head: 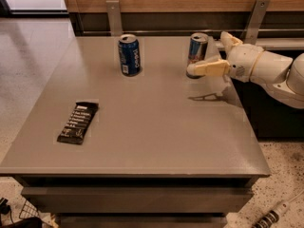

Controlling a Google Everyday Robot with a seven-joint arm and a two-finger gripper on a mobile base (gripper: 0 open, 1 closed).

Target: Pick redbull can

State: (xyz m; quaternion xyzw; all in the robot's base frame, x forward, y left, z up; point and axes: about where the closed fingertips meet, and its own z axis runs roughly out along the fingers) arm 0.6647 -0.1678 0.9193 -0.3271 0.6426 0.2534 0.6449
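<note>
The redbull can (196,50), slim with blue and silver panels and a silver top, stands upright near the table's far right. My gripper (208,54) comes in from the right at the can's height and is open. One finger (205,69) reaches across the front of the can's base. The other finger (228,38) is behind and to the right of the can. The can stands on the table and is not lifted.
A wider dark-blue can (129,55) with white lettering stands upright at the far middle of the grey table (156,127). A black snack bar (78,122) lies at the front left. A wooden wall with metal brackets (114,15) runs behind the table.
</note>
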